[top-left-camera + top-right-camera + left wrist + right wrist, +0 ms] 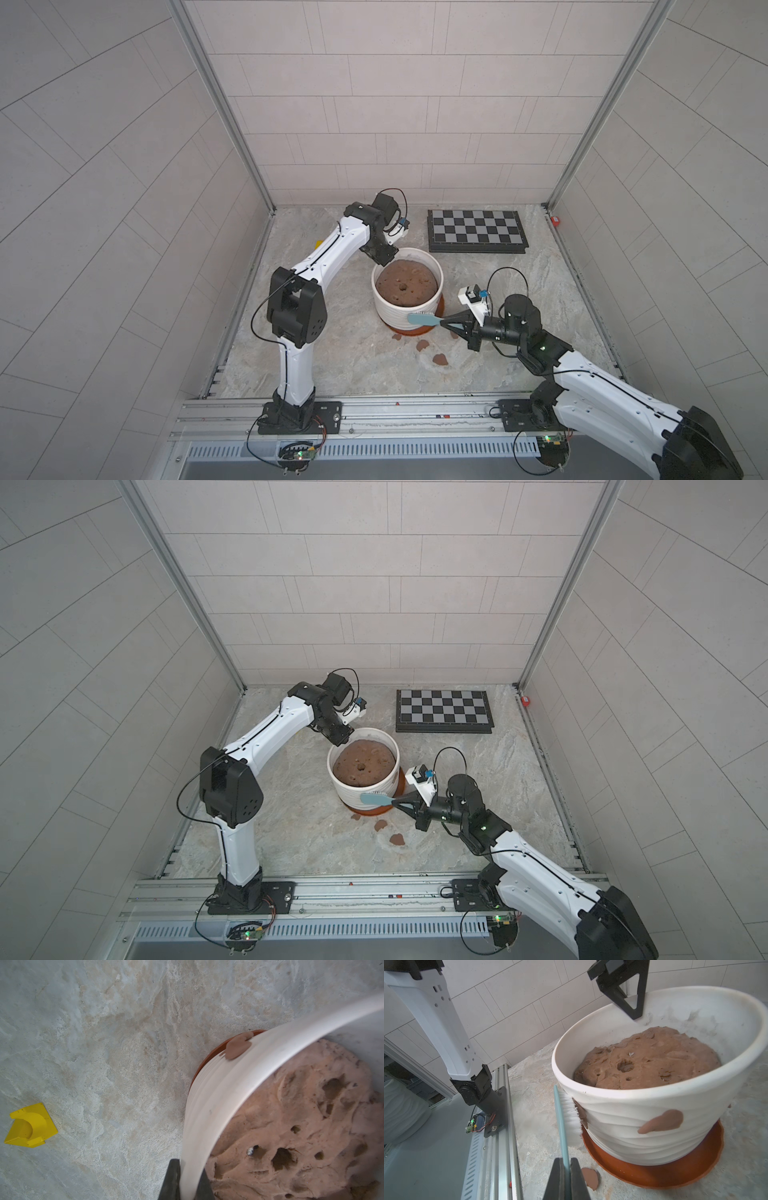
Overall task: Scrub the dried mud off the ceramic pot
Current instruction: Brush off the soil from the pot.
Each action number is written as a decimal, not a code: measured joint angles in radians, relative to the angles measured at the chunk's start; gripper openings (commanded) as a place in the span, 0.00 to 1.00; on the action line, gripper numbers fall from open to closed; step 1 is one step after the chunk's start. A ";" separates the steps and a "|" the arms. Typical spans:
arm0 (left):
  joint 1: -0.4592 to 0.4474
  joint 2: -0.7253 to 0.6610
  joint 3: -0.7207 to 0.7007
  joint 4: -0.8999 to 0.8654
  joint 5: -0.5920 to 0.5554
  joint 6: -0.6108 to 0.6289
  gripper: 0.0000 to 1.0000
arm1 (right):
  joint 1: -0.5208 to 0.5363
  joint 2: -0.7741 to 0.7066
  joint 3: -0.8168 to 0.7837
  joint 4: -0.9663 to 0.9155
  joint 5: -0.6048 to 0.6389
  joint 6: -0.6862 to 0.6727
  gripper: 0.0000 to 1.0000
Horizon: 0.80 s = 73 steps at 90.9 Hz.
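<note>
An aluminium rail (374, 415) runs along the near edge and carries both arm bases. Beyond it the tabletop (519, 291) is a grey-beige, marble-veined slab, closed in on three sides by walls (374, 104) of pale rectangular tiles, with metal posts (224, 108) in the far corners. A black-and-grey chessboard (476, 230) lies flat near the back wall. The ceramic pot (395, 309) stands upright about mid-tabletop on an orange-brown saucer (419, 331), filled with a brown soil mound (407, 282). The left claw (383, 261) is clamped on the pot's far rim, one finger inside and one outside. The right claw (445, 322) is pinched on the handle of a teal brush (420, 319), whose white bristles press the pot's near wall. Blotches of dried mud (662, 1121) stick to the ribbed side in the right wrist view, with what seems another patch behind the bristles; three loose flakes (439, 358) lie on the tabletop just in front of the saucer. A small yellow piece (31, 1126) lies on the slab, well apart from the pot.
</note>
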 measured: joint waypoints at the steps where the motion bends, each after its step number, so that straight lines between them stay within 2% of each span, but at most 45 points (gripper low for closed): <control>1: 0.000 0.000 0.000 0.000 0.001 0.000 0.00 | -0.003 0.004 0.000 0.002 -0.004 0.000 0.00; 53: 0.002 0.003 0.002 0.003 0.010 0.008 0.00 | -0.031 0.078 -0.043 0.021 -0.028 0.039 0.00; 73: 0.002 0.004 0.004 0.001 0.010 0.008 0.00 | -0.004 0.096 -0.095 0.010 -0.006 0.070 0.00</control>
